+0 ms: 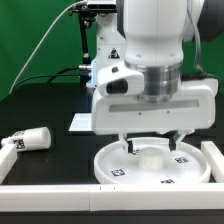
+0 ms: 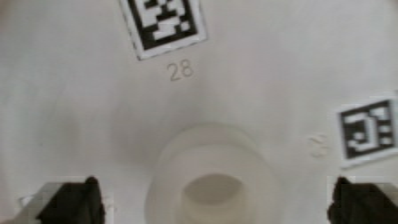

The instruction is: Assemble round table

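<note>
The large rimmed round disc point(image 1: 150, 165) lies flat at the front of the black table, with tags on its face. My gripper point(image 1: 153, 146) hangs low over its middle, open. Its two fingers stand wide apart on either side of the raised centre hub point(image 1: 150, 155) and touch nothing. In the wrist view the disc point(image 2: 178, 110) fills the picture. The hub's hole point(image 2: 217, 187) lies midway between my gripper's point(image 2: 221, 203) dark fingertips point(image 2: 71, 200). The short thick cylinder post point(image 1: 30, 139) lies on its side at the exterior view's left. The armed foot piece is hidden or out of view.
White rails run along the table's front edge point(image 1: 60, 188) and on the exterior view's right point(image 1: 213, 160). A flat white piece point(image 1: 78, 122) shows partly behind my arm. A green backdrop stands behind the table.
</note>
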`<control>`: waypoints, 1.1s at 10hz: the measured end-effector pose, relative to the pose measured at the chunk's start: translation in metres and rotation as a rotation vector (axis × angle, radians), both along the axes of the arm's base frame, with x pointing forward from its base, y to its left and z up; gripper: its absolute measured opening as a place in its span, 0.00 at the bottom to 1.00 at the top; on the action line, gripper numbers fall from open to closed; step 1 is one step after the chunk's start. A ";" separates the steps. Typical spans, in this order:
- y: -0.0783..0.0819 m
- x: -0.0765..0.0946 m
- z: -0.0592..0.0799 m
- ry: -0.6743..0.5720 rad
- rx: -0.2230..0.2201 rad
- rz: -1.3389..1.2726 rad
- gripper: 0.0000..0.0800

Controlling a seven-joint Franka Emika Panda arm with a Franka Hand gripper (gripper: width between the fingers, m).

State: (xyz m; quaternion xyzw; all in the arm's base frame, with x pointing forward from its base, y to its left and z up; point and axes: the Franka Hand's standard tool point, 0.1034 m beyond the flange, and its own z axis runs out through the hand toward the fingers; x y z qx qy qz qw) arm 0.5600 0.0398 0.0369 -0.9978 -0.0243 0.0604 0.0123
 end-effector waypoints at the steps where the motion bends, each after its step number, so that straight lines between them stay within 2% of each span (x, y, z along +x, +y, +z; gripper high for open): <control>1: -0.002 -0.003 0.011 0.004 0.007 0.000 0.81; 3: -0.027 -0.008 0.033 0.029 0.024 0.007 0.81; 4: -0.026 -0.007 0.034 0.028 0.019 -0.024 0.81; 7: -0.026 -0.009 0.029 0.033 0.021 0.002 0.81; 9: -0.039 -0.019 0.012 0.053 0.006 0.224 0.81; 10: -0.047 -0.022 0.016 0.055 -0.031 0.388 0.81; 11: -0.053 -0.028 0.017 0.056 -0.039 0.512 0.81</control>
